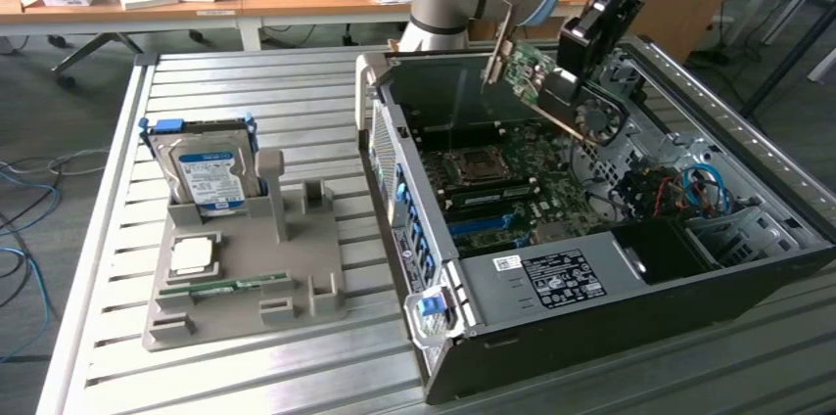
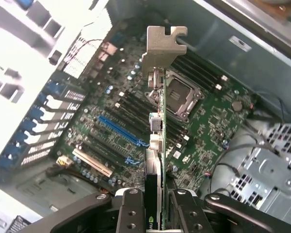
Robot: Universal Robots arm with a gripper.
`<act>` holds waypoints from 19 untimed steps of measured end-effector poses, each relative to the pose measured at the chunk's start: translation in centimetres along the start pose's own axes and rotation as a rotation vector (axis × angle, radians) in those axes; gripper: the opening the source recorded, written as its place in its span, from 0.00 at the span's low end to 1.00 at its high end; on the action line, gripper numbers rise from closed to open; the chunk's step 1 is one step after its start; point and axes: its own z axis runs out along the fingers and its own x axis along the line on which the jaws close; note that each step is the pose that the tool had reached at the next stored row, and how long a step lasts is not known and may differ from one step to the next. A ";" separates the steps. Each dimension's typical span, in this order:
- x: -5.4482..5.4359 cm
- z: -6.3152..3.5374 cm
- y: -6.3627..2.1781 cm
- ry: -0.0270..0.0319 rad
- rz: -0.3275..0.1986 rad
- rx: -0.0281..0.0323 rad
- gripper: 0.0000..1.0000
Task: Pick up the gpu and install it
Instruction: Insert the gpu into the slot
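GPU (image 1: 530, 74), a thin flat green-brown circuit card with a silver metal bracket at one end, hangs tilted in the upper centre of the exterior view, above the open black and grey computer case (image 1: 562, 283). The black two-fingered hand (image 1: 566, 92) is clamped on the card's middle, jaws narrowed onto the board. The bracket end is the highest point of the card and stands above the case's upper rim. The card's lower edge is apart from the green motherboard (image 1: 523, 175), with open air between them.

In the wrist view the GPU (image 2: 156, 131) appears edge-on between the hand's (image 2: 157, 218) two black fingers (image 2: 131, 213). Its bracket lies at the far end, over the motherboard (image 2: 218, 111) beside the square metal processor socket (image 2: 182, 97). The long blue expansion slot (image 2: 120, 130) and the white expansion slot (image 2: 93, 162) lie unoccupied on the board.

At the exterior view's left, a grey plastic holder (image 1: 242, 283) on the slatted metal tabletop (image 1: 222, 82) carries an upright silver hard drive with a blue label (image 1: 209, 175), well apart from the case.
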 end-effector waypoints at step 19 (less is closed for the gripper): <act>0.0 0.12 -0.01 0.0203 -0.345 0.0010 0.26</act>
